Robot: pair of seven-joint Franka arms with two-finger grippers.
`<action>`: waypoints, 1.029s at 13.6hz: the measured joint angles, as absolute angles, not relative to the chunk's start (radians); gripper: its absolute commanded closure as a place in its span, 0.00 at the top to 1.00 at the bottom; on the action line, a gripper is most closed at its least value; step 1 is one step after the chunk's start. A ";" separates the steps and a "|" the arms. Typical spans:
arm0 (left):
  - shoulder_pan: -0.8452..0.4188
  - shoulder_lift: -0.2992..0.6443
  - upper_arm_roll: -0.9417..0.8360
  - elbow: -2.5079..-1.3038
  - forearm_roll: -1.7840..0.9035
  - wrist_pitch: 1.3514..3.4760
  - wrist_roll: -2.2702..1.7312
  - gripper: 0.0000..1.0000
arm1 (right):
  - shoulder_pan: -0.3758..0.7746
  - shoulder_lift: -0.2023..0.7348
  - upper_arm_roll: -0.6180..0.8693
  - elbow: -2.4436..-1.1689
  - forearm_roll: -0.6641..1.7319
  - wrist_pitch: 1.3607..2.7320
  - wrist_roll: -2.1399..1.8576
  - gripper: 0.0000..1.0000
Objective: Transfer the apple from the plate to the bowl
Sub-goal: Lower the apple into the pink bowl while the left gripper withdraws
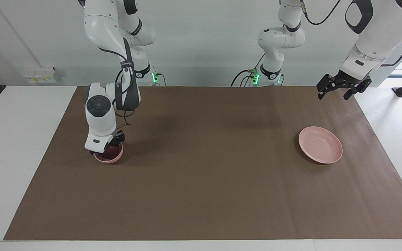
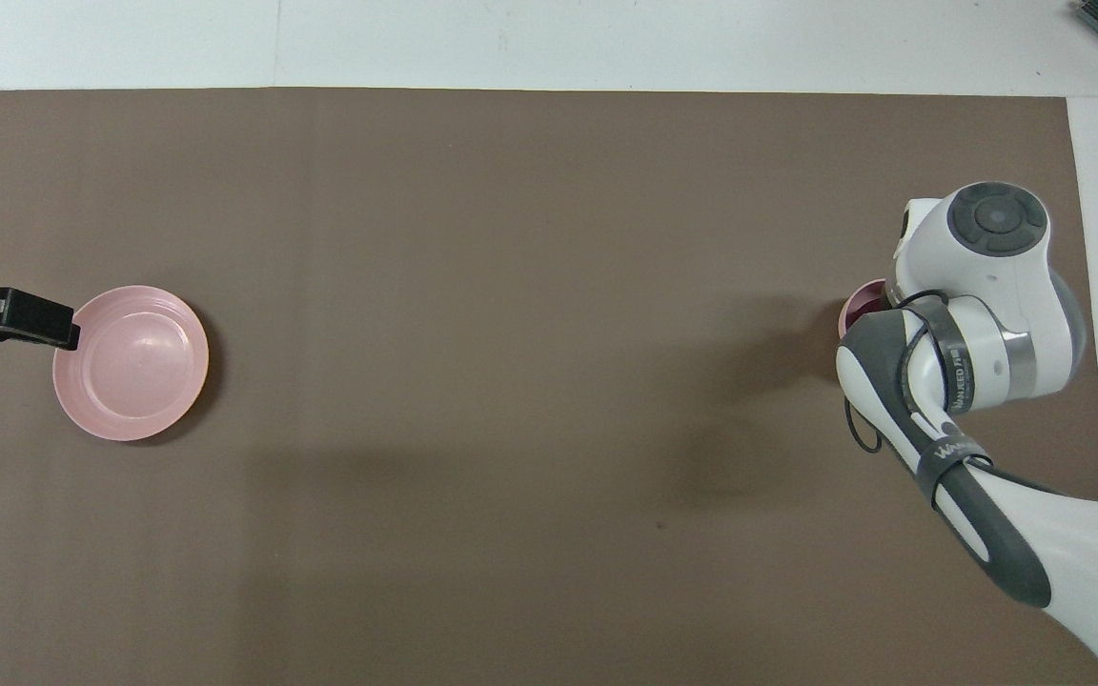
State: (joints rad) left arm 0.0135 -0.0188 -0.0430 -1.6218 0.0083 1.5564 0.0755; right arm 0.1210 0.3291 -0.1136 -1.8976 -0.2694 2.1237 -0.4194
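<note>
The dark red apple (image 1: 110, 152) lies inside the small pink bowl (image 1: 114, 159) toward the right arm's end of the table. My right gripper (image 1: 109, 149) is lowered into the bowl at the apple, and the hand hides most of it. In the overhead view only a sliver of the bowl (image 2: 845, 319) and the apple (image 2: 867, 304) shows beside the right arm's wrist. The flat pink plate (image 1: 321, 144) lies empty toward the left arm's end and also shows in the overhead view (image 2: 130, 362). My left gripper (image 1: 335, 91) waits open and empty, raised beside the plate.
A brown mat (image 1: 201, 174) covers the table, with bare white table at both ends. Nothing else lies on the mat between the bowl and the plate.
</note>
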 measured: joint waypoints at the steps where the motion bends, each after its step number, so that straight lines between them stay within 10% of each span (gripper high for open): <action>1: 0.014 -0.026 -0.043 -1.632 0.008 1.566 0.075 1.00 | 0.120 0.330 -0.114 -1.899 -0.269 2.124 -0.419 0.67; 5: 0.013 -0.068 -0.043 -1.690 0.003 1.611 0.075 1.00 | 0.117 0.332 -0.114 -1.900 -0.269 2.124 -0.419 0.98; 14: 0.008 -0.072 -0.044 -1.698 -0.003 1.614 0.075 1.00 | 0.116 0.323 -0.114 -1.878 -0.253 2.114 -0.400 1.00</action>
